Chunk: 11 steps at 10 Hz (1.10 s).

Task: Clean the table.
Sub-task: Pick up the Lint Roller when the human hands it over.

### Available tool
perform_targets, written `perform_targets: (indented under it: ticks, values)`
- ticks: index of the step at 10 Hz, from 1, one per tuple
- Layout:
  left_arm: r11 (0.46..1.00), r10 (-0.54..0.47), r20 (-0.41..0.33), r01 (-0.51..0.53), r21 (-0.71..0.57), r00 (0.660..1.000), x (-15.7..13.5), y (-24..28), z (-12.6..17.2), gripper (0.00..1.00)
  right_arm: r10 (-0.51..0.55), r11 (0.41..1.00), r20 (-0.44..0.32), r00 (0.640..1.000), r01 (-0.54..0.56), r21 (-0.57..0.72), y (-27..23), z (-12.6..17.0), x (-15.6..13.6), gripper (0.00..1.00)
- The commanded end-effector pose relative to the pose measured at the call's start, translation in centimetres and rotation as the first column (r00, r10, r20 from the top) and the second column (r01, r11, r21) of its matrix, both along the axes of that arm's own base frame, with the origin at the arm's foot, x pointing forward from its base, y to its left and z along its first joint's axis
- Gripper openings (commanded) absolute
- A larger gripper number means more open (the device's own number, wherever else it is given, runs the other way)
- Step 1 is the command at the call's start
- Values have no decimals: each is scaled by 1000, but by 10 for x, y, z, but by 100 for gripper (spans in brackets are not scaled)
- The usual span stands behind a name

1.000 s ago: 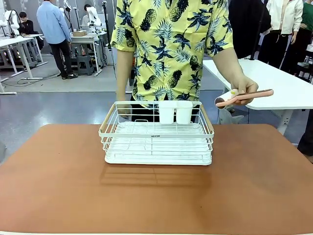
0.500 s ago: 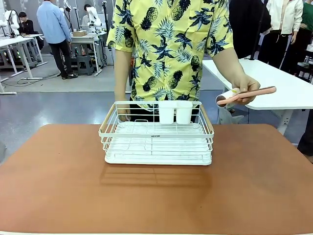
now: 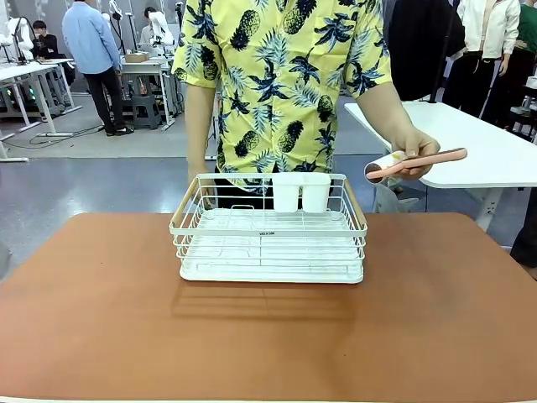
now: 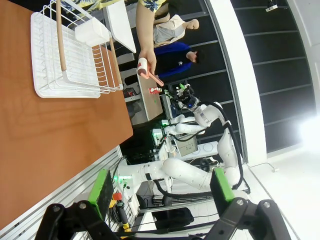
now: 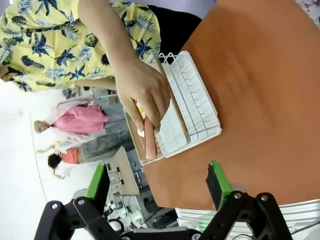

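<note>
Change from the earlier frames: the person [image 3: 285, 75] at the far side has shifted slightly toward the robot's left. The hand [image 3: 413, 144] with the lint roller [image 3: 417, 161] has risen a little. The person's other arm [image 3: 200, 134] now hangs farther out, past the rack's far left corner. The rack [image 3: 268, 243] and its two white cups [image 3: 300, 191] have not moved.

Left claw [image 4: 162, 190] – released. Its jaws stand wide apart, the green pads [image 4: 104, 186] face each other across an empty gap, and nothing is held or touched. It is clear of the desk, with the desk edge and the rack well ahead of it.

Right claw [image 5: 156, 187] – released as well. Its jaws are spread wide with green pads [image 5: 216, 181] bare, gripping and touching nothing. It looks across the desk at the person's hand and the roller.

Desk [image 3: 436, 319]: the reddish-brown top spans the front view from side to side. The white wire rack stands on it near the far edge, about midway across, and the cups sit along the rack's rear wall. The roller's pink handle is in the person's hand, held in the air beyond the far right part of the desk, apart from the rack.

Writing: a small dark label [image 3: 267, 233] sits on the rack's front wires; it is too small to read.
</note>
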<state>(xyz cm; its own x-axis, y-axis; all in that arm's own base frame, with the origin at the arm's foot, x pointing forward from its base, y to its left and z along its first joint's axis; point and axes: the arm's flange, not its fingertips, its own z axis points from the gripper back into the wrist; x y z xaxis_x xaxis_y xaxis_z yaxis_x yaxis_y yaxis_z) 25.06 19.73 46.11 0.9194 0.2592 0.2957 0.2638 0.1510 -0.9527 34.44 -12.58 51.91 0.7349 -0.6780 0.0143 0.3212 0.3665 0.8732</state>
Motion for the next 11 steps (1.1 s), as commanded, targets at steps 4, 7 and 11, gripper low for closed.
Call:
perform_targets:
  ticks: [4,7,11]
  values:
    - [1000,-4,10,4,-15,1000,-2,2,1,100,-106,994,-76,991,103,-42,91,-7,6,100]
    - [1000,-4,10,4,-15,1000,-2,2,1,100,-128,992,-66,990,128,-7,117,-25,12,100]
    - [1000,-4,10,4,-15,1000,-2,2,1,100,-169,985,-13,985,168,-46,141,-55,17,100]
